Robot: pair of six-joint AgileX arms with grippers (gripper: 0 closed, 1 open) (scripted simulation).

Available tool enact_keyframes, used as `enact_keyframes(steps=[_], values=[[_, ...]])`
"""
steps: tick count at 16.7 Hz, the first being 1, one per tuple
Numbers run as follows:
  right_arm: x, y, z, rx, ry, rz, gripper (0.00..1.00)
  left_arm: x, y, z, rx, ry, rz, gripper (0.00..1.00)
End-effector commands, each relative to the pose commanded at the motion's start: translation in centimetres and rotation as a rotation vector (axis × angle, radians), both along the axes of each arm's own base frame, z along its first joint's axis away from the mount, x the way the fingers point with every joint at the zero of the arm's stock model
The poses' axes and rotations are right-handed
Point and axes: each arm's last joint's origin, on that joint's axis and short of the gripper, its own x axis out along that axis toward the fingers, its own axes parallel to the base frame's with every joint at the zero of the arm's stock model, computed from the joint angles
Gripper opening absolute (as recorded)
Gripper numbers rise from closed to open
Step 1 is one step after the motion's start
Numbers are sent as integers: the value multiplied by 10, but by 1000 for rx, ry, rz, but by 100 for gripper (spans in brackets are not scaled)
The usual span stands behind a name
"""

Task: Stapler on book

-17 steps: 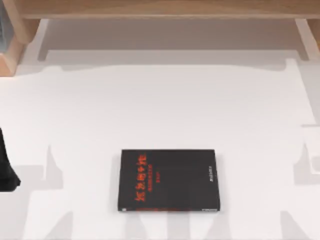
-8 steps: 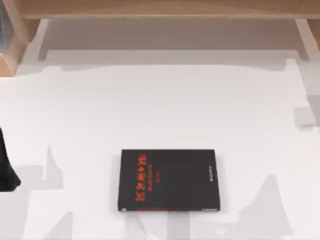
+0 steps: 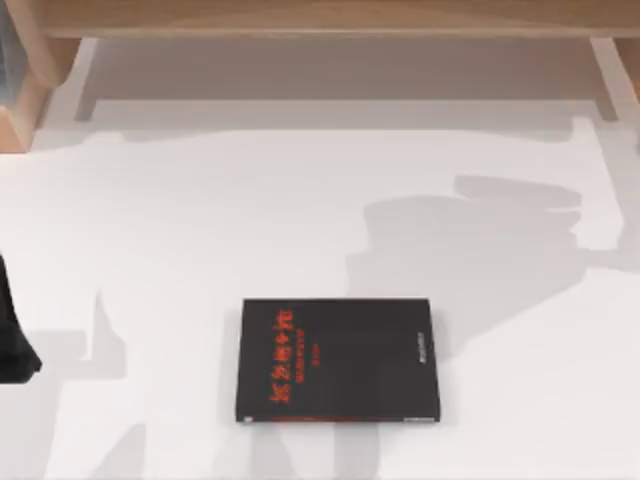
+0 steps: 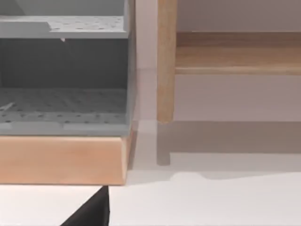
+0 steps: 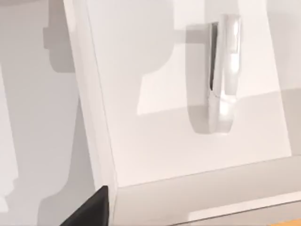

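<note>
white bench (image 3: 300, 220) with soft grey shadows across it, light wood shelf frame (image 3: 320, 18) along the far edge, grey perforated rack (image 4: 63, 80) on a wood base at far left

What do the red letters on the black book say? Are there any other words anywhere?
Red characters down one side of the flat black rectangular book's cover: too blurred to read.
Small white print near its other side: too small to read.
Slim pale silver stapler: no writing visible.
</note>
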Motion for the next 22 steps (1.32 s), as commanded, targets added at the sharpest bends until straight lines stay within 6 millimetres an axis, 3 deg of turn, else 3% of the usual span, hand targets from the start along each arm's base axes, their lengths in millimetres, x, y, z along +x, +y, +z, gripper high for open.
enact_keyframes(steps=[4,9,13,22], values=[[56,-43,-56,66,190,-31,100,0,0,0,0,0,0,100],[89,-63,-106,116,293,-31,100,0,0,0,0,0,0,100],[97,-61,-114,123,298,-23,100,0,0,0,0,0,0,100],[90,-67,-114,121,287,-19,100,0,0,0,0,0,0,100]])
